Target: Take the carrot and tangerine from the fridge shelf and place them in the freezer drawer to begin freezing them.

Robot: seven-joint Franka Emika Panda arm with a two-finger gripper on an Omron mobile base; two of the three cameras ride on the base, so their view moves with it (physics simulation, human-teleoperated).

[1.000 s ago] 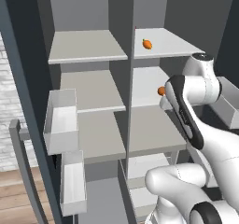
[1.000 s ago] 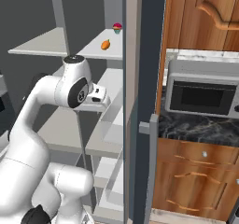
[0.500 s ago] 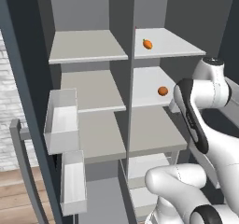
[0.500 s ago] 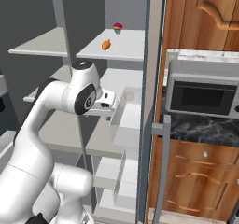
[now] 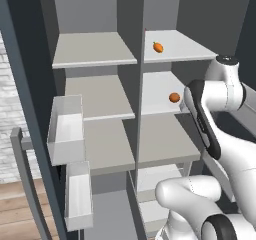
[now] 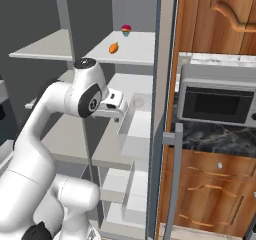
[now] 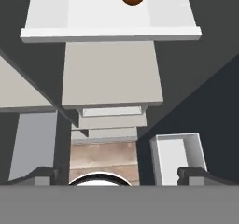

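Hand (image 7: pixel 119 174) wide open and empty, near the small round orange tangerine (image 5: pixel 174 97) on the pale white fridge shelf (image 5: pixel 155 91), green-tipped orange carrot (image 5: pixel 158 47) one shelf up.

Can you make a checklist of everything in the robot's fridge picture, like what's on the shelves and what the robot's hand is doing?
Surface: pale fridge shelf on the right side, second from the top, holding one fruit.
Job's things: tangerine sits on that shelf; carrot lies on the top right shelf, green tip showing.
Clutter: small pink and green item at the back of the top shelf; too small to name.
Grippers: gripper open, holding nothing, short of the tangerine.
Cables: nothing seen.
Surroundings: white door bins on the open door, microwave on a dark counter, wooden cabinets.
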